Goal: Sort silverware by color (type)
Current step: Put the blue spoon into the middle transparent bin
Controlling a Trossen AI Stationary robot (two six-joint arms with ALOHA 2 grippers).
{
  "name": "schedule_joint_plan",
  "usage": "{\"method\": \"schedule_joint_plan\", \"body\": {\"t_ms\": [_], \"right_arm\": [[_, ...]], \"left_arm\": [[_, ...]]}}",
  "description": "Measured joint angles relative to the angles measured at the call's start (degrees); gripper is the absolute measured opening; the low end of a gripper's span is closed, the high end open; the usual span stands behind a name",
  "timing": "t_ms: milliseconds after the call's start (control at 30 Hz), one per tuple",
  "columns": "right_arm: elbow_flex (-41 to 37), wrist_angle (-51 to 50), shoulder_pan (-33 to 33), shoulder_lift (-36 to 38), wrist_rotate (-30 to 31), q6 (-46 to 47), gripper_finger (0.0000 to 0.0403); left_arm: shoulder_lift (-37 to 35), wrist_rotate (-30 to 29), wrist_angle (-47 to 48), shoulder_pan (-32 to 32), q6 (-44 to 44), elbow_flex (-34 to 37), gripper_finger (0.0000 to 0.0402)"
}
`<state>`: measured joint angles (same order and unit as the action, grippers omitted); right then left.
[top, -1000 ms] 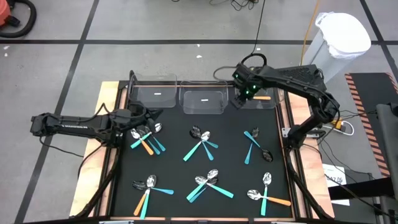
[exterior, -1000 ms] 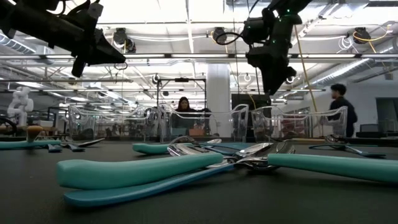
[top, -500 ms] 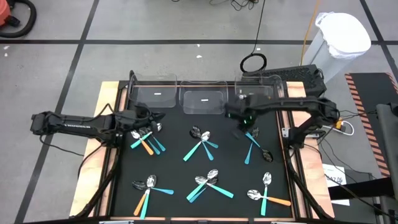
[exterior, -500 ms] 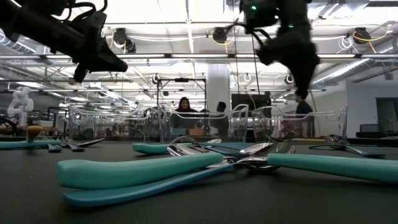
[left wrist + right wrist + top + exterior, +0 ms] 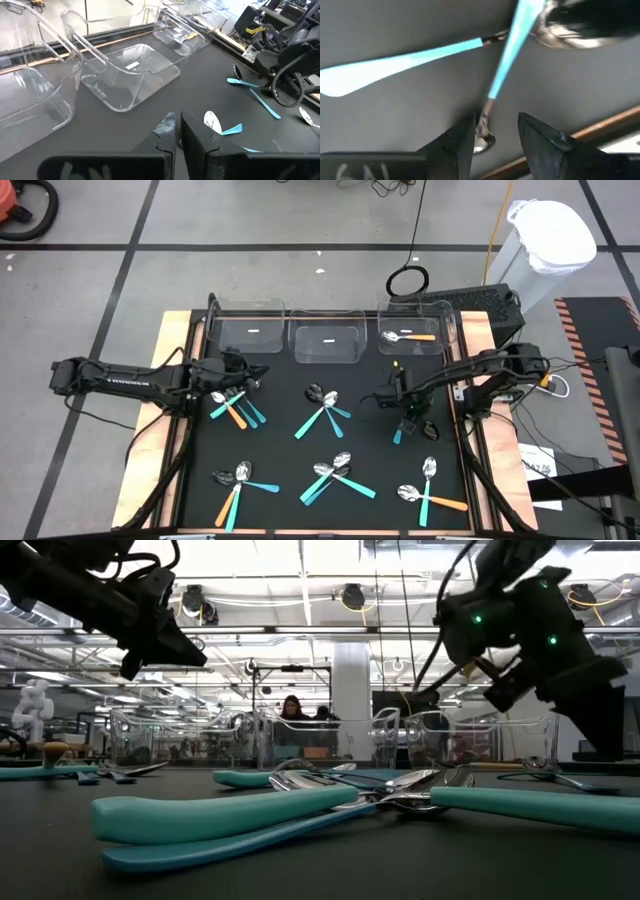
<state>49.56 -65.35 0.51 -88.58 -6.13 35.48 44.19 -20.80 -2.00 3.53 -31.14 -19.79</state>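
Left gripper [image 5: 252, 370]: held low over the far-left part of the black mat [image 5: 360, 395], just beside the far-left cluster of utensils [image 5: 235, 402]; in the left wrist view its fingers [image 5: 167, 131] are seen pressed together, with nothing between them.
Right gripper [image 5: 408, 412]: positioned over the right-side cluster of light blue spoons [image 5: 408, 408]; in the right wrist view its fingers [image 5: 465, 140] are seen parted, with a thin metal utensil end [image 5: 484, 131] lying between them on the mat, ungripped.
Silverware: scattered in small crossed clusters over the mat; a centre cluster [image 5: 323, 412] with light blue handles, a near-left cluster [image 5: 236, 483] with an orange handle, a near-centre cluster [image 5: 335, 475], and a near-right cluster [image 5: 428, 490] with an orange handle are seen.
Bins: three clear bins are lined along the far edge of the mat; the left bin [image 5: 248, 332] and the middle bin [image 5: 326, 340] hold only a white label each.
Right bin [image 5: 415, 338]: one orange-handled spoon [image 5: 408, 337] is contained.
Low view: teal handles [image 5: 230, 815] lie crossed nearest the camera.
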Motion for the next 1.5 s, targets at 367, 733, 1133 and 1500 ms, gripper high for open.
{"method": "schedule_joint_plan", "body": {"t_ms": [367, 733, 1133, 1500], "right_arm": [[-5.68, 8.72, -0.49, 0.2, 1.32, 2.24, 0.0138], [-0.21, 5.59, -0.5, -0.17, 2.24, 0.93, 0.0013], [23.34, 9.81, -4.28, -2.74, 17.63, -19.3, 0.0009], [42.17, 23.64, -12.27, -15.56, 27.26, -45.6, 0.0009]], "left_arm": [[-0.01, 0.0, -0.06, 0.0, -0.01, 0.0, 0.0027], [-0.01, 0.0, -0.08, 0.0, 0.0, 0.0, 0.0027], [-0.01, 2.63, -2.71, 0.85, -0.04, 0.0, 0.0027], [-0.03, 3.31, -3.27, 0.85, -5.88, 0.0, 0.0027]]}}
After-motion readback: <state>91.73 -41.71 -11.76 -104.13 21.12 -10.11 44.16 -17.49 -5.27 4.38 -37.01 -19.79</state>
